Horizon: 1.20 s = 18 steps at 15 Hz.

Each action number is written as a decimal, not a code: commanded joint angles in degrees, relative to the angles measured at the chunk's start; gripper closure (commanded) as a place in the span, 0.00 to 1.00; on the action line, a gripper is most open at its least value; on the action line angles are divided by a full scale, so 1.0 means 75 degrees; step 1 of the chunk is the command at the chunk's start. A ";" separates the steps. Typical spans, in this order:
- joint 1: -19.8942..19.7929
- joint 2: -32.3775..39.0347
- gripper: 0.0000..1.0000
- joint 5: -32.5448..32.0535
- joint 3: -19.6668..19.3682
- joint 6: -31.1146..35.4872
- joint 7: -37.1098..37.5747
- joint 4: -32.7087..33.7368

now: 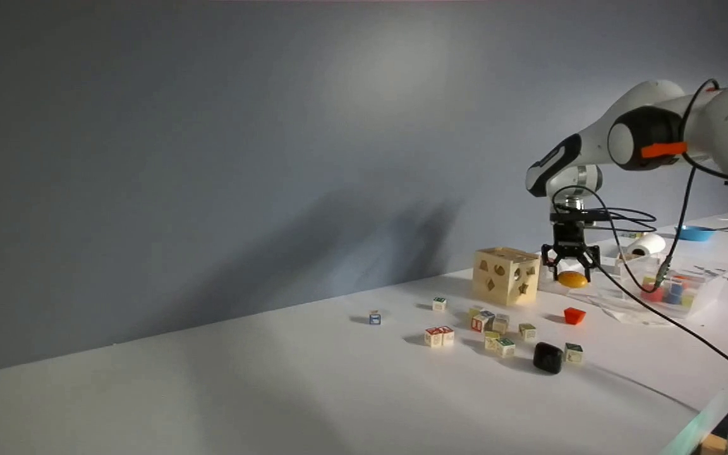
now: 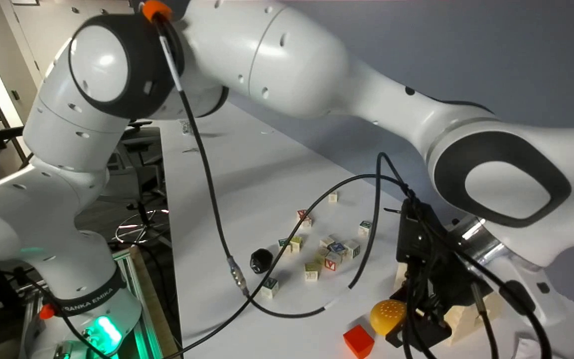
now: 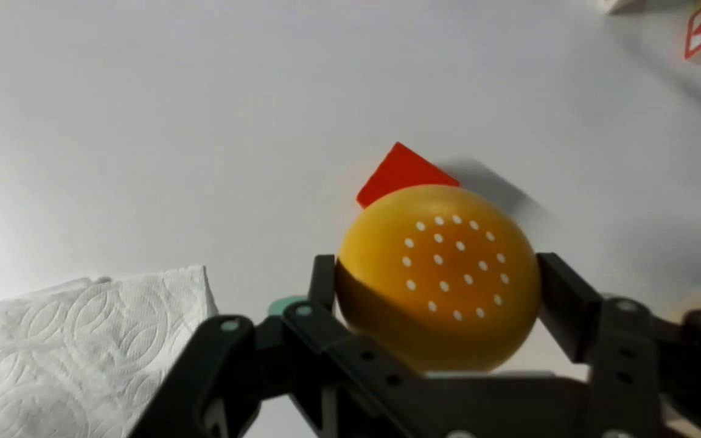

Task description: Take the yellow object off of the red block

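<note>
Your gripper [image 3: 437,278]: black, nearest you in the wrist view, along the bottom of the frame. Grasping — its two fingers [image 3: 569,310] touch the yellow object [image 3: 448,261] on its left and right sides.

Yellow object: rounded, white-dotted, just below and right of centre in the wrist view. In both exterior views you have it held up, apart from the red block [image 3: 408,170] and above the table [image 3: 204,152].

Red block: one, on the table. Partly hidden behind the yellow object in the wrist view, just above centre; lower in the frame than the yellow object in both exterior views.

Tan cube [image 1: 505,281]: wooden, with shaped holes; in an exterior view, just left of your gripper.

Letter blocks [image 1: 481,322]: several, right of centre in that frame, some grouped, some loose.

Black piece [image 1: 548,358]: lower right of that frame, just beside a letter block.

Bin [image 1: 705,298]: see-through, coloured items [image 1: 673,292] within, right side. Higher up — paper roll [image 1: 647,244] and blue bowl [image 1: 696,234].

Paper towel [image 3: 92,353]: white, embossed, lower left in the wrist view.

Teal thing [image 3: 277,304]: left of a finger, mostly hidden; you cannot identify it.

Arm [image 2: 292,65]: white, in an exterior view running from lower left over the top to the right edge. Cable [image 2: 237,275]: black, looped across the middle.
</note>
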 commanded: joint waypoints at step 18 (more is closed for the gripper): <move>0.6560 -0.3093 0.45 -0.5609 -0.5453 0.7826 0.9177 -0.7235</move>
